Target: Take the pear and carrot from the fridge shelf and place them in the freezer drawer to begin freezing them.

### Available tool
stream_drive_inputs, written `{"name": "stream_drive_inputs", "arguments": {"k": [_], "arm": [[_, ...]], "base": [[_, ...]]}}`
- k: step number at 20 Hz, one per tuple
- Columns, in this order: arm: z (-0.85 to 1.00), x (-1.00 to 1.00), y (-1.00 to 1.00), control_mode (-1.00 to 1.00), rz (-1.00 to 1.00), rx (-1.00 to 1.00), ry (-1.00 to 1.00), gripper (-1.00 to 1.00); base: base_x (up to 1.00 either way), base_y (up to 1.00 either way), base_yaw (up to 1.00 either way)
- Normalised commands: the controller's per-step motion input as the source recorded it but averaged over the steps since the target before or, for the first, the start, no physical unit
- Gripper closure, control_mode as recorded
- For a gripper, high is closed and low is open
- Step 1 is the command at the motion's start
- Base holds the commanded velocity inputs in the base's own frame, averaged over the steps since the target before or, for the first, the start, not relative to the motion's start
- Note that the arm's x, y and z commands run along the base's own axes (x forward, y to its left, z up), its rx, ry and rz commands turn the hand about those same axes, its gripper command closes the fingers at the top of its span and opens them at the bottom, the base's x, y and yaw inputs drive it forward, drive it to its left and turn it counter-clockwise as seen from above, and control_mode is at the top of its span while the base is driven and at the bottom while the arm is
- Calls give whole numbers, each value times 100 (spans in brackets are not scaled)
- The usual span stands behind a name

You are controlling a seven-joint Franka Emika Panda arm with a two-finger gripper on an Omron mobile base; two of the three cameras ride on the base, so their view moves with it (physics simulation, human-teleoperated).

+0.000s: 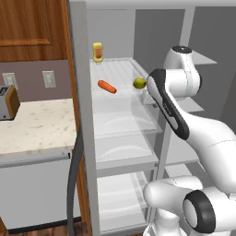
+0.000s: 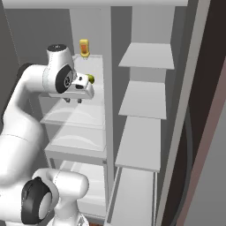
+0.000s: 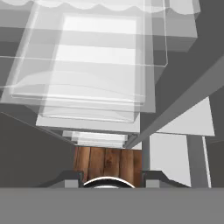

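White arm's gripper (image 2: 73, 100) hangs open, empty, beside the pear (image 1: 139, 83); carrot (image 1: 107, 86) on fridge shelf (image 1: 120, 69)

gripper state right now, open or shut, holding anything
gripper: open, holding nothing; the pear and the carrot lie on the fridge shelf.

My arm (image 1: 203, 133) is smooth glossy white plastic with matt dark joints. The fridge shelf (image 1: 120, 73) ahead of me looks like pale ribbed plastic with a soft sheen. The carrot (image 1: 107, 86) on it is flat matt orange, the pear (image 1: 139, 83) faintly shiny. The bins (image 3: 87, 83) below me are clear, glassy plastic. The countertop (image 1: 37, 124) is speckled polished stone, and the cabinet door (image 1: 32, 30) is brown grained wood.
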Motion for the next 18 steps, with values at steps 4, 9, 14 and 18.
{"name": "stream_drive_inputs", "arguments": {"k": [4,9,14,18], "arm": [[-1,-16,19,-100,0,0,-1,-100],[10,1,57,-100,6,-6,-18,-100],[54,12,12,-100,4,-8,-19,-100],[44,24,0,-100,-2,-3,-6,-100]], "base": [[0,0,0],[0,0,0],[0,0,0],[0,0,0]]}}
